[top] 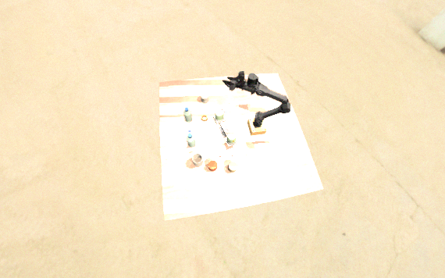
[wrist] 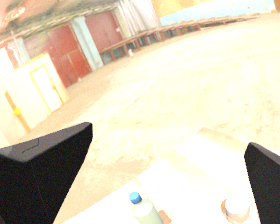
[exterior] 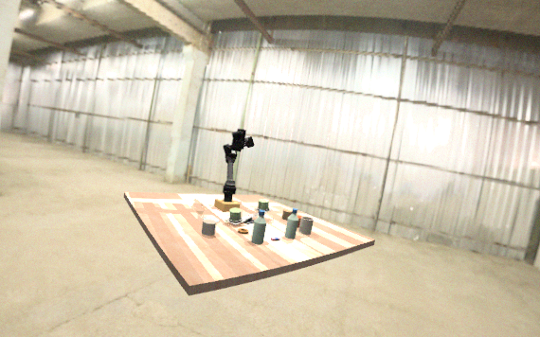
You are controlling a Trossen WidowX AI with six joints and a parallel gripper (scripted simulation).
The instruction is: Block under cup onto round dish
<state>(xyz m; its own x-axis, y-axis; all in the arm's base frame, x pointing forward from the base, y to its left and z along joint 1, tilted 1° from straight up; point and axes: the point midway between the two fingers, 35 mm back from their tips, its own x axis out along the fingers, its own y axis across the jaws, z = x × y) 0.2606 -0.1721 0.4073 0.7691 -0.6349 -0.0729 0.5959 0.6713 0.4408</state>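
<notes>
Jaws (top: 229, 83) (exterior: 250, 141) spread and empty above the tabletop (top: 272, 172) (exterior: 179, 265).

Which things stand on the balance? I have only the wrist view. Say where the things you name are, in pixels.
Observer: The top view shows one green cup (top: 219, 116) (exterior: 235, 215) at one end of the balance (top: 223, 129) (exterior: 246, 218) and a second green cup (top: 231, 139) (exterior: 263, 204) at the other.

Operator: I see one blue-capped bottle (top: 188, 116) (exterior: 259, 231) (wrist: 147, 213). Any more?

Observer: Yes, another blue-capped bottle (top: 191, 142) (exterior: 291, 226) shows in the exterior view.

Operator: Where is the tool (top: 227, 83) (exterior: 251, 141) (wrist: 173, 141)?

Observer: High above the table (top: 249, 183) (exterior: 226, 282) (wrist: 108, 209), in the exterior view, and away from both cups.
</notes>
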